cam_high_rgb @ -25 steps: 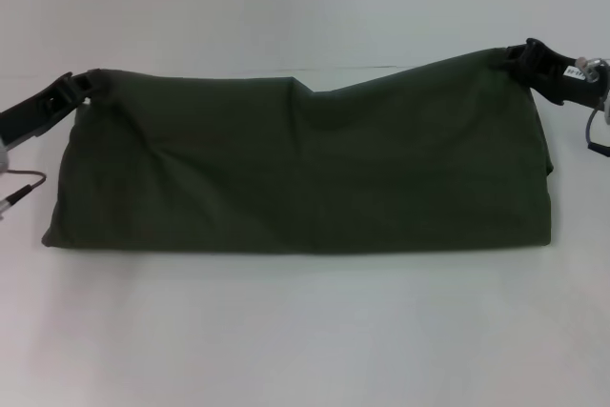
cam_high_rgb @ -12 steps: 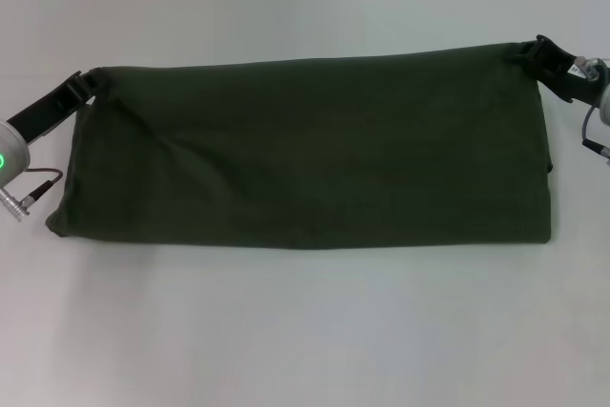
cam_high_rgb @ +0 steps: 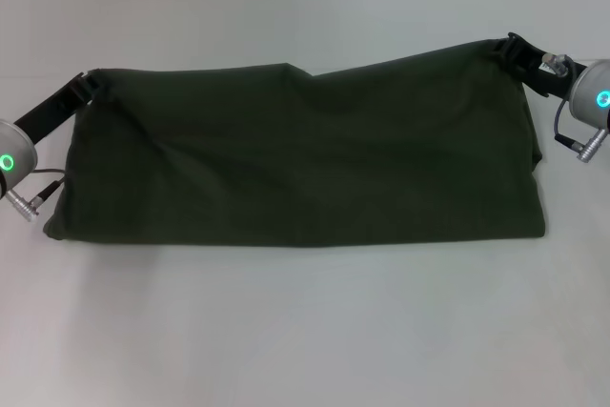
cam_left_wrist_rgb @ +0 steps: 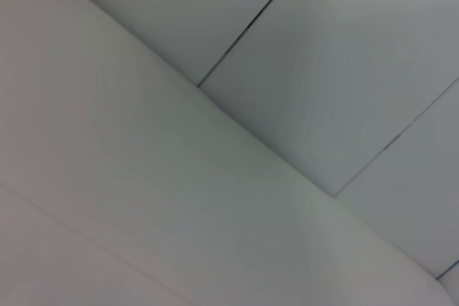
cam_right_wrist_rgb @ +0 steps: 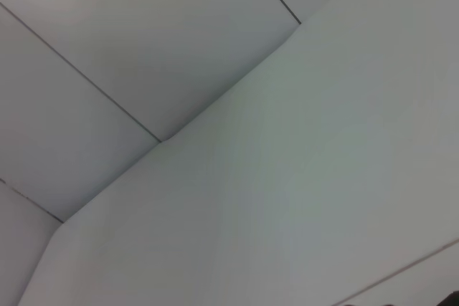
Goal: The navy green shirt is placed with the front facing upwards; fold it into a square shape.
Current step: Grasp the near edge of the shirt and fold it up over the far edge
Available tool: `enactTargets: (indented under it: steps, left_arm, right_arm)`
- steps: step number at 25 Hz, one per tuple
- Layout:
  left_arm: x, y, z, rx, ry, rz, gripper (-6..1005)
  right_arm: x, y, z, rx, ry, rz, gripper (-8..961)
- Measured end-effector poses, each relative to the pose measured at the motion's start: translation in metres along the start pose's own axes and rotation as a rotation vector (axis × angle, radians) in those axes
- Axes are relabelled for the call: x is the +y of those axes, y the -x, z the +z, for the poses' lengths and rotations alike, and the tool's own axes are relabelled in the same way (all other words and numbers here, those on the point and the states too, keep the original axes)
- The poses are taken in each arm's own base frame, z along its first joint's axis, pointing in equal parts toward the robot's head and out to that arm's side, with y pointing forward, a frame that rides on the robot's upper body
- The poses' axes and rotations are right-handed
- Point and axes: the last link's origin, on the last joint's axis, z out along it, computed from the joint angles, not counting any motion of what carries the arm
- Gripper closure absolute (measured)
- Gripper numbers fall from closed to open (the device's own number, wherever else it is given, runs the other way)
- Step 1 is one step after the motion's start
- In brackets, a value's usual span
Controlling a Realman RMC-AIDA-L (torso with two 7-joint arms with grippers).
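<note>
On the white table (cam_high_rgb: 305,331) the shirt (cam_high_rgb: 305,164) lies as a long folded band. At its far corners, the left gripper (cam_high_rgb: 88,88) and the right gripper (cam_high_rgb: 510,50) each pinch the cloth. One fold seems done; folding the band's ends together to make a square is left.

Lab-like test space, plain white tabletop (cam_high_rgb: 305,331), pale wall panels (cam_left_wrist_rgb: 337,69) with thin dark seams

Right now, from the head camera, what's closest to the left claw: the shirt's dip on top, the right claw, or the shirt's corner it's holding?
1. The navy green shirt corner at the left claw.
2. Dip, mid top edge.
3. Right claw, far right.
</note>
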Motion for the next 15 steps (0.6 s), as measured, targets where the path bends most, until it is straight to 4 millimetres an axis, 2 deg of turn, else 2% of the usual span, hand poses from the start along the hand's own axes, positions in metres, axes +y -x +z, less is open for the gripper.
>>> enactTargets:
  steps: [15]
  left_arm:
    - [-0.0033, 0.0035, 0.0016, 0.016, -0.029, 0.008, 891]
  right_arm:
    - [-0.0016, 0.0, 0.0017, -0.011, -0.02, 0.014, 883]
